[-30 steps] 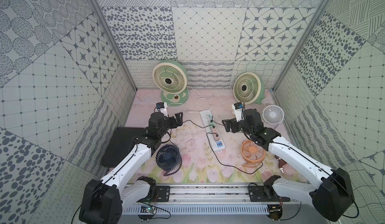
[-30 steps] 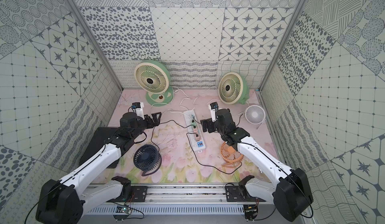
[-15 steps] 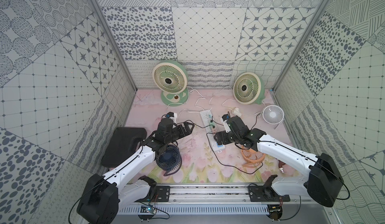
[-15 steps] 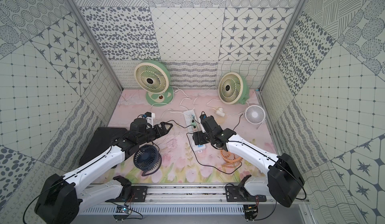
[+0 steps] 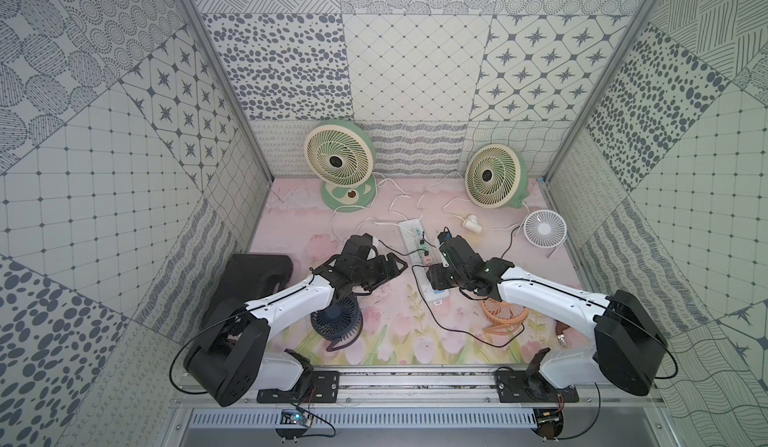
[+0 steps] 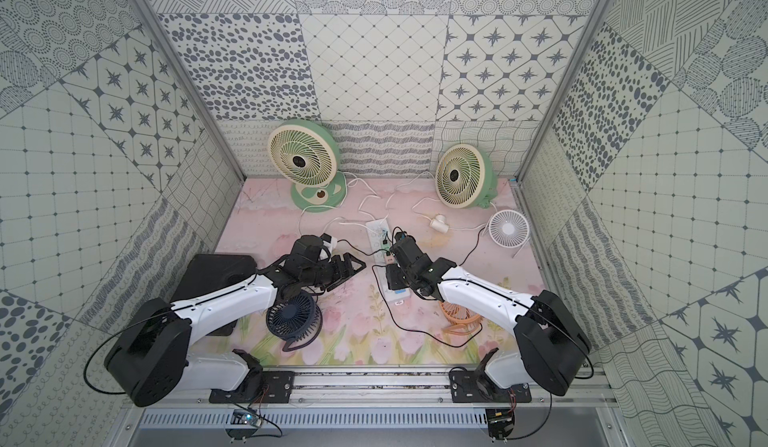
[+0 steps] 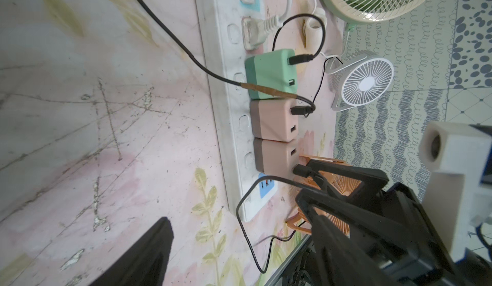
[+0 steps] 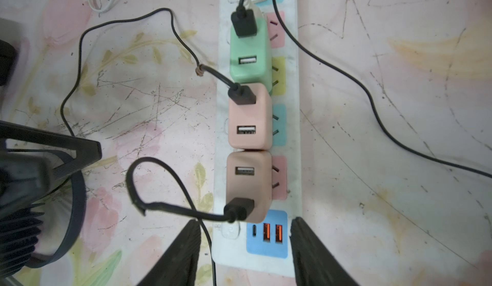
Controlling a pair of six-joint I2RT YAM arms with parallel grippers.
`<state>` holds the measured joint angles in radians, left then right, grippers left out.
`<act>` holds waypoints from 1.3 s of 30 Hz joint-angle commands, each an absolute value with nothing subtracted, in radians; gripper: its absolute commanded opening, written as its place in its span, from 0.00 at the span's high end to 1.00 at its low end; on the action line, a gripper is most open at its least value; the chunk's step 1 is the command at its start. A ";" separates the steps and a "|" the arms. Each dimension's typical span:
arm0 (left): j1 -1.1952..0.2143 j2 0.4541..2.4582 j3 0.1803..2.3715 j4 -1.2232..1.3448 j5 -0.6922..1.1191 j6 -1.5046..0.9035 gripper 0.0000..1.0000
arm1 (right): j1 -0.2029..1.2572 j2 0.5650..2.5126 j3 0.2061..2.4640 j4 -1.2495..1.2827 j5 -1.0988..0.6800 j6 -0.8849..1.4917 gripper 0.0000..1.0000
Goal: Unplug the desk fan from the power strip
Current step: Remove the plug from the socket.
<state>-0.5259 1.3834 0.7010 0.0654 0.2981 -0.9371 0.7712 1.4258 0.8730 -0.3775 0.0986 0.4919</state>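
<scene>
The white power strip (image 5: 409, 233) lies along the middle of the mat. A green adapter (image 8: 249, 58) and two pink adapters (image 8: 250, 117) sit in it, each with a black USB cable. Small navy (image 5: 336, 320), orange (image 5: 503, 314) and white (image 5: 544, 231) fans stand around it. I cannot tell which is the desk fan. My right gripper (image 8: 246, 255) is open over the strip's blue USB panel (image 8: 267, 234), one finger on each side. My left gripper (image 7: 239, 252) (image 5: 386, 274) is open left of the strip, holding nothing.
Two large green fans (image 5: 338, 162) (image 5: 494, 176) stand at the back wall, their white cords running to the strip's far end. A loose white plug (image 5: 471, 222) lies near the white fan. A black case (image 5: 253, 282) sits at the left wall. Patterned walls close three sides.
Both arms have come down from raised poses and moved in toward the strip. The right jaws have narrowed around its USB end. The left jaws have closed slightly.
</scene>
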 commanded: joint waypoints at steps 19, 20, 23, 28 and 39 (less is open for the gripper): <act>-0.541 1.547 0.735 0.159 0.436 -1.035 0.37 | 0.775 1.544 0.886 -0.244 0.157 0.448 0.79; -0.541 1.551 0.736 0.162 0.436 -1.037 0.38 | 0.775 1.543 0.883 -0.243 0.159 0.446 0.82; -0.542 1.572 0.744 0.168 0.431 -1.042 0.45 | 0.777 1.541 0.877 -0.242 0.163 0.441 0.88; -0.541 1.632 0.776 0.196 0.440 -1.042 0.66 | 0.777 1.536 0.873 -0.241 0.164 0.435 0.92; -0.545 1.728 0.836 0.287 0.494 -1.045 1.00 | 0.776 1.537 0.866 -0.239 0.164 0.436 0.94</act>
<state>-0.5400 1.7100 0.8082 0.2012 0.4431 -1.0534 0.7742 1.5307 0.8749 -0.3023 0.1505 0.4522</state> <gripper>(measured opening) 0.062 0.318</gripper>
